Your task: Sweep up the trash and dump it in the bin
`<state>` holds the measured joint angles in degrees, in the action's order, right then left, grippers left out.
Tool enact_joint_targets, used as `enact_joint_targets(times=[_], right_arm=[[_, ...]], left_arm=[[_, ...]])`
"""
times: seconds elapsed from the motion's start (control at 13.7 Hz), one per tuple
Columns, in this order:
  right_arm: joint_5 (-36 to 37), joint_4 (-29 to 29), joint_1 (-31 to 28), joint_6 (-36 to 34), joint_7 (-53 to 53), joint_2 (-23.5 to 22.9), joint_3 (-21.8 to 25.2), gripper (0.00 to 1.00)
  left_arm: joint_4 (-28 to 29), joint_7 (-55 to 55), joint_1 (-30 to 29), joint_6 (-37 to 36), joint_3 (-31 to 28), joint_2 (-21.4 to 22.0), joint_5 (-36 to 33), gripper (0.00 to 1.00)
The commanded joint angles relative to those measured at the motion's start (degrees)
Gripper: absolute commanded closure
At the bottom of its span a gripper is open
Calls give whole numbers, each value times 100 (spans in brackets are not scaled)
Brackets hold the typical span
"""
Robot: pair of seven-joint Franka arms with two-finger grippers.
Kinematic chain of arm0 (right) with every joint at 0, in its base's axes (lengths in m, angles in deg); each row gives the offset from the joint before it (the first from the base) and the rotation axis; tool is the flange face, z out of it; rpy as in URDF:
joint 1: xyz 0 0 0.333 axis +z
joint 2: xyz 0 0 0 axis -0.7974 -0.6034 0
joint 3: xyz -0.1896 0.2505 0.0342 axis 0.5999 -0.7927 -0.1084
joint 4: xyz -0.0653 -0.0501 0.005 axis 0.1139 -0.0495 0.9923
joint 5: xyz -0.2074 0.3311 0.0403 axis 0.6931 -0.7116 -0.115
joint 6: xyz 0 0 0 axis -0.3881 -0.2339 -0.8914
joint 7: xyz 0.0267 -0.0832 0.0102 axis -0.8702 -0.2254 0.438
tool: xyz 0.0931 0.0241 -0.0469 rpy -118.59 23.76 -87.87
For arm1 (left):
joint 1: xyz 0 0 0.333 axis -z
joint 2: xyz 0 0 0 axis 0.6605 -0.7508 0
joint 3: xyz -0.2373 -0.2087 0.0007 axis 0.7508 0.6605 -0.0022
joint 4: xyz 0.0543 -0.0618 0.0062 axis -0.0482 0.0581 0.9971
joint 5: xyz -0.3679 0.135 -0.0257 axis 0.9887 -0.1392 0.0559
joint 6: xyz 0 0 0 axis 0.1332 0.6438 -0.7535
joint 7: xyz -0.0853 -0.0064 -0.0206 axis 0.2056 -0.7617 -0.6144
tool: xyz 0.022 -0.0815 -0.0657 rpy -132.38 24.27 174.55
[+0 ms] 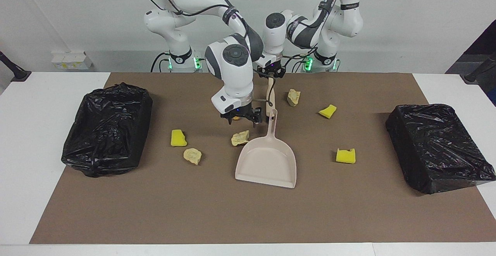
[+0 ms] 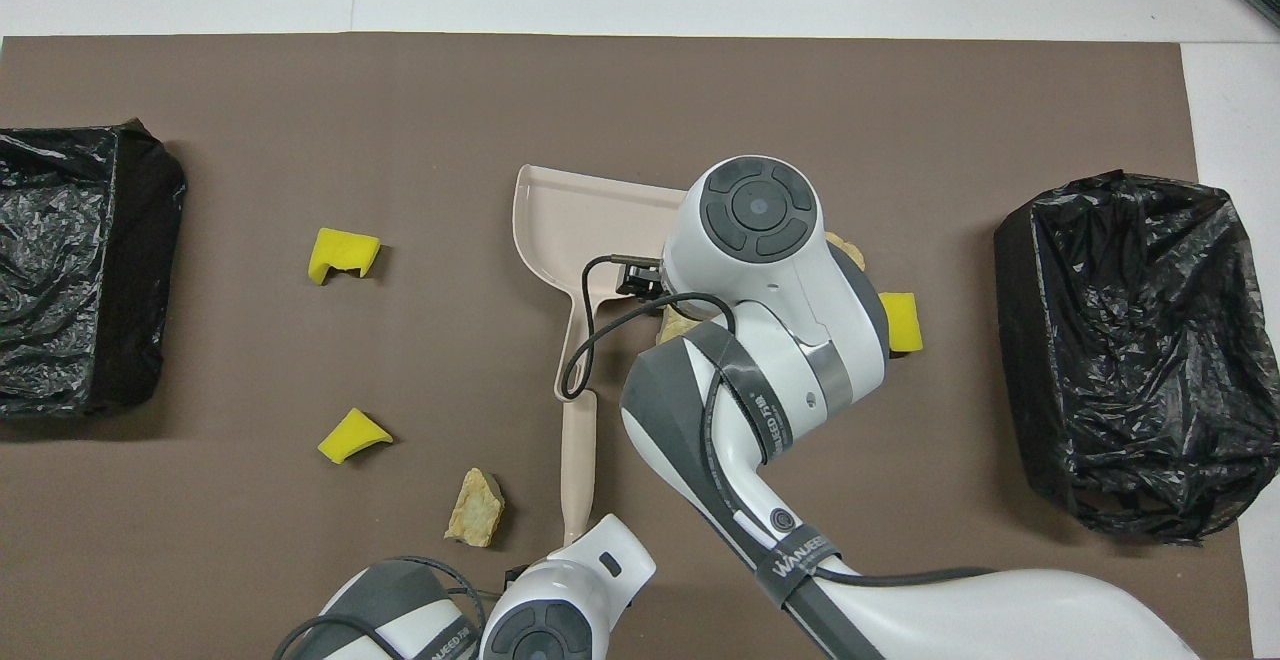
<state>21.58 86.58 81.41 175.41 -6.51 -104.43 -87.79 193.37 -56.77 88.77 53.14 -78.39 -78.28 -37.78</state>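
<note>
Left gripper (image 1: 271, 73) clamped on the brush (image 1: 270, 95) handle's end nearer the robots, brush raised from the mat, evidently to sweep; right gripper (image 1: 243, 117) spread wide, empty, poised beside the dustpan (image 1: 267, 161) handle, presumably to grasp it; trash (image 1: 240, 137) unswept, one chunk touching the dustpan, others scattered around it; bins (image 1: 106, 130) flank the dustpan.

Three yellow sponge pieces (image 1: 178, 138) are lying on the table (image 1: 23, 132), with three beige foam chunks (image 1: 192, 156), one orange scrap (image 1: 236, 117), one dustpan (image 1: 267, 163), one brush (image 1: 270, 99) and two black-lined bins (image 1: 106, 128).
</note>
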Motion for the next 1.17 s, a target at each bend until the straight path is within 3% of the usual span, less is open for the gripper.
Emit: enact_joint_targets(times=[0.0, 0.29, 0.66, 0.88, 1.1], right_arm=[[-38, 272, -180, 53, 188, 140, -56, 0], [-38, 861, -286, 421, 417, 386, -56, 0], [-38, 862, -295, 422, 425, 395, -47, 0], [-38, 862, -295, 413, 408, 395, -56, 0], [-38, 827, -295, 422, 399, 378, -47, 0]], left_arm=[[-5, 69, -77, -150, 10, 132, 28, 50], [4, 95, -85, -132, -8, 132, 28, 50], [13, 402, -243, -79, -8, 97, 28, 50], [4, 656, -296, -123, -8, 88, 28, 99], [-14, 701, -279, -368, -8, 149, 28, 100]])
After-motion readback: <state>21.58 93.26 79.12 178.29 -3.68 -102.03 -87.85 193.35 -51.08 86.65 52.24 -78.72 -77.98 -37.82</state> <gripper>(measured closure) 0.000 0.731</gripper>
